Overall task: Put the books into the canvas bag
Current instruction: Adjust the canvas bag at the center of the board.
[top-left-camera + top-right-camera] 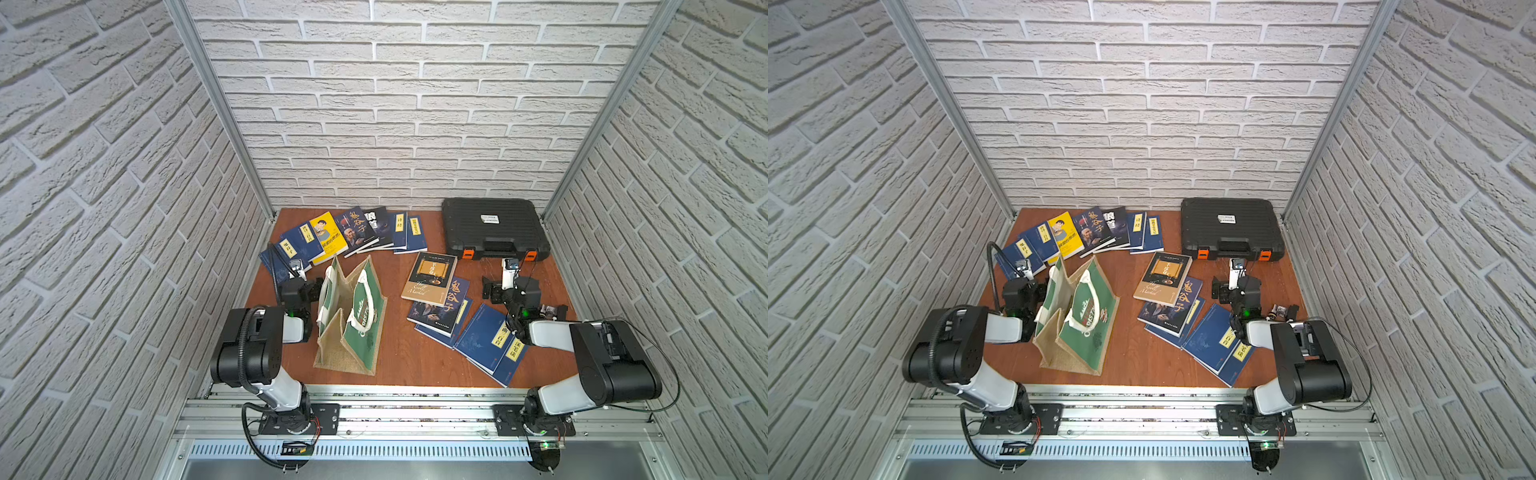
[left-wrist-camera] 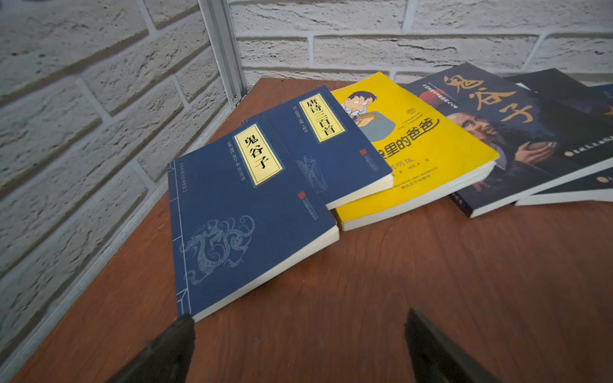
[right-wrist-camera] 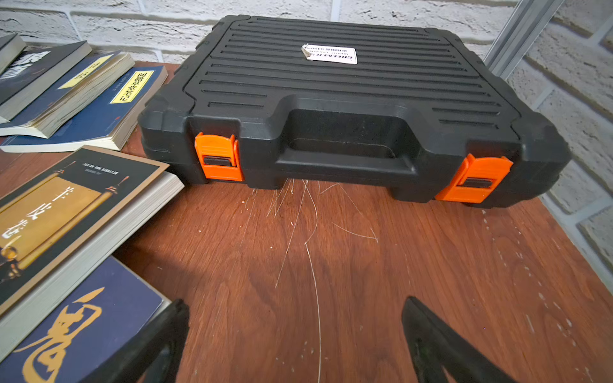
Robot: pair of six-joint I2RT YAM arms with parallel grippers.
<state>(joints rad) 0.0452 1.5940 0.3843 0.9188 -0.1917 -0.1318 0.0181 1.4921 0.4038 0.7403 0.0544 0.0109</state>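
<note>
Black plastic case [image 1: 494,226] lies flat at the far right corner of the wooden table [image 1: 395,357], lid shut, handle facing the near side. Two orange latches [image 3: 219,156] on the front edge, white label [image 3: 330,54] on the lid. Fine pale scratches [image 3: 298,215] in the wood just in front of it. White brick-pattern walls [image 1: 395,104] on three sides

Twelve books [image 1: 482,336] show: seven fanned at eleven o'clock, five overlapping at three o'clock; any hidden beneath cannot be counted. Seven are navy and three dark, plus one yellow book [image 1: 328,237] and one tan book [image 1: 428,276]. One canvas bag [image 1: 353,332]. One black case [image 1: 492,226] with two orange latches [image 1: 468,252].
</note>
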